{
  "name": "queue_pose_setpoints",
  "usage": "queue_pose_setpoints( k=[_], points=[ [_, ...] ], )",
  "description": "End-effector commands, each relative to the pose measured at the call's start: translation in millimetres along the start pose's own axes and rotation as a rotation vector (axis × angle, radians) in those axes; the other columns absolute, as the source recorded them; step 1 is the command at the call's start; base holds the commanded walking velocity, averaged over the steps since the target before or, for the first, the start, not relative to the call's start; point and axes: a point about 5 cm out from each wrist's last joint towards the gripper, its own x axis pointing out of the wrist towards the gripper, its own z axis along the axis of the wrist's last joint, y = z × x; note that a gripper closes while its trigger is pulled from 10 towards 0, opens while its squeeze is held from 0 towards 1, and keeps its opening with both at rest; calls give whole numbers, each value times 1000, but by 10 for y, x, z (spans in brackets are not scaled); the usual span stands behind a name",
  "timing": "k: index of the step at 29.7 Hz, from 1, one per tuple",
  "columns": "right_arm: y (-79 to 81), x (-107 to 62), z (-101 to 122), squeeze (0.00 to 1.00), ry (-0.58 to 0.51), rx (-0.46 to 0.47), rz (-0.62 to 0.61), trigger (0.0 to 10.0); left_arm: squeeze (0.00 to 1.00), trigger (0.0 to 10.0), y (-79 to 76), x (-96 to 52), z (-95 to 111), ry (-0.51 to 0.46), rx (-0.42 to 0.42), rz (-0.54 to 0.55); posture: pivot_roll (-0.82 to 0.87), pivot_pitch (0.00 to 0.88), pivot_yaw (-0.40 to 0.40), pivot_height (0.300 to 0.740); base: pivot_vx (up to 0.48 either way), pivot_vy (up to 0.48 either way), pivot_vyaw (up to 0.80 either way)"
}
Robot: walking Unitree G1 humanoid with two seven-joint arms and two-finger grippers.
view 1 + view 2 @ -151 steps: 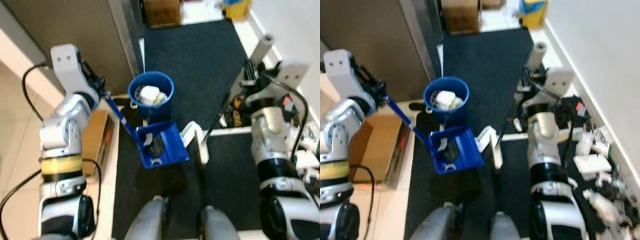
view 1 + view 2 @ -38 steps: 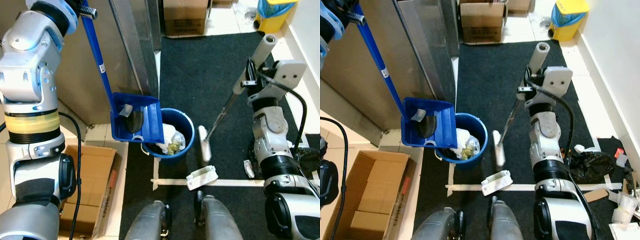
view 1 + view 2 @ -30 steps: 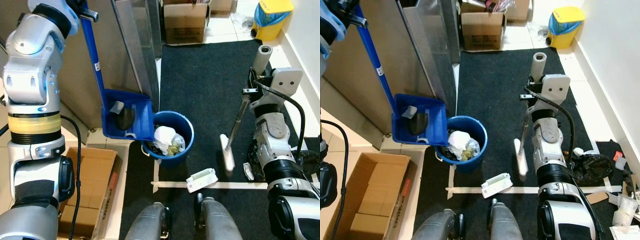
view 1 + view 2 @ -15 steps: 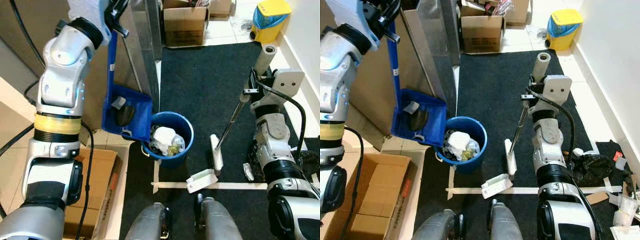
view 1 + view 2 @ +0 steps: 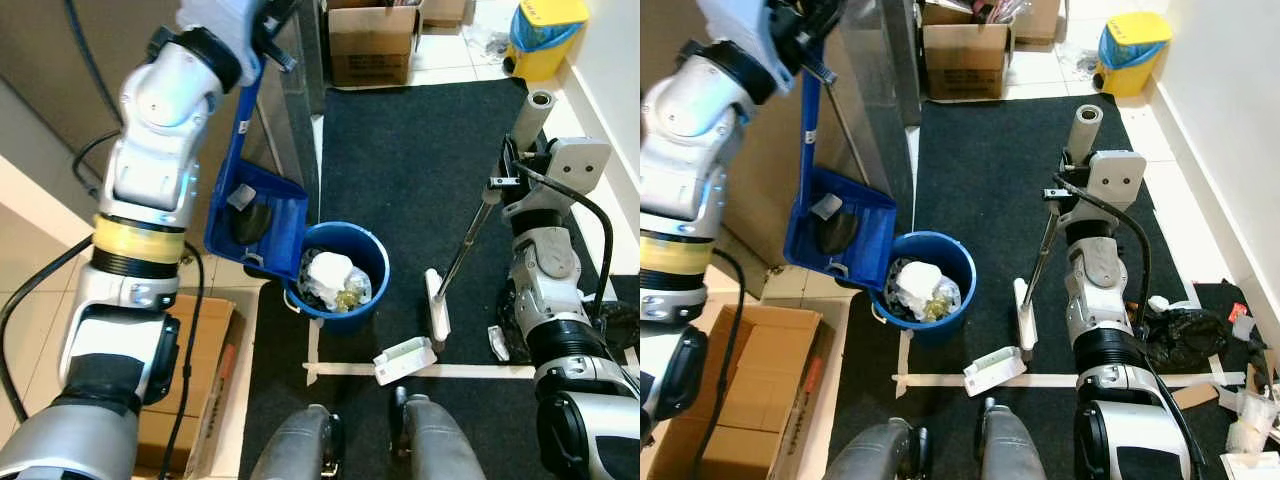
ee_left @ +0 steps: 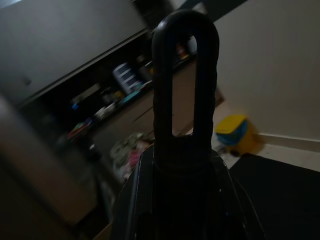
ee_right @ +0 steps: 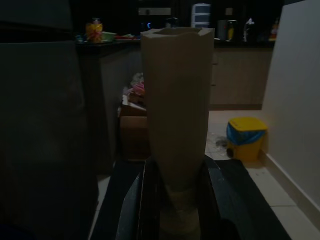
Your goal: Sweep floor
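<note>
Beside the blue bin (image 5: 337,270), the dustpan (image 5: 255,214) hangs tilted on its long handle, gripped high by the left gripper (image 5: 268,18), fingers closed round it. Dark debris is in the pan, so tipping looks unfinished, though the bin already holds rubbish. The right gripper (image 5: 1065,195) clamps the broom (image 5: 1038,268), whose head rests on the dark mat (image 5: 420,150). A white scrap (image 5: 404,358) near the tape line is yet to be swept.
</note>
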Motion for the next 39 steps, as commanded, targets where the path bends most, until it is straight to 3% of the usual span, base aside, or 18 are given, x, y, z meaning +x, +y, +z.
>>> queue_pose_setpoints(
  k=[1, 6, 13, 19, 21, 23, 27, 30, 32, 33, 36, 39],
  points=[
    [30, 27, 54, 0, -35, -5, 11, 10000, 0, 10000, 7, 46, 261, -112, 100, -19, 14, 148, 90, 740, 0, 0, 0],
    [42, 22, 46, 0, -33, -3, 14, 10000, 0, 10000, -172, 117, 368, -180, 84, -96, 11, 149, 92, 740, 0, 0, 0],
    [26, 11, 40, 0, -33, -1, 6, 10000, 0, 10000, -242, 174, 485, -231, 92, -126, 8, 149, 97, 740, 0, 0, 0],
    [36, 15, 36, 0, -32, 1, 8, 10000, 0, 10000, -354, 179, 444, -224, 186, -206, 13, 149, 95, 740, 0, 0, 0],
    [40, 22, 40, 0, -32, 2, 9, 10000, 0, 10000, -391, 170, 417, -220, 161, -233, 15, 148, 94, 740, 0, 0, 0],
    [43, 26, 43, 0, -33, 3, 10, 10000, 0, 10000, -430, 172, 453, -244, 62, -245, 15, 147, 94, 740, 0, 0, 0],
    [46, 27, 42, 0, -33, 4, 10, 10000, 0, 10000, -382, 220, 491, -261, 20, -203, 12, 147, 95, 740, 0, 0, 0],
    [43, 22, 39, 0, -33, 4, 10, 10000, 0, 10000, -340, 245, 496, -264, 51, -185, 10, 147, 96, 740, 0, 0, 0],
    [40, 21, 38, 0, -33, 4, 9, 10000, 0, 10000, -329, 247, 500, -270, 14, -181, 10, 147, 97, 740, 0, 0, 0],
    [36, 19, 38, 0, -33, 4, 8, 10000, 0, 10000, -306, 253, 517, -279, -46, -168, 9, 147, 97, 740, 0, 0, 0],
    [26, 18, 34, 0, -31, 9, 4, 10000, 0, 10000, -330, 249, 447, -237, 118, -192, 13, 146, 95, 740, 0, 0, 0],
    [27, 20, 33, 0, -30, 13, 3, 10000, 0, 10000, -313, 239, 463, -245, 19, -190, 14, 147, 95, 740, 0, 0, 0]
  ],
)
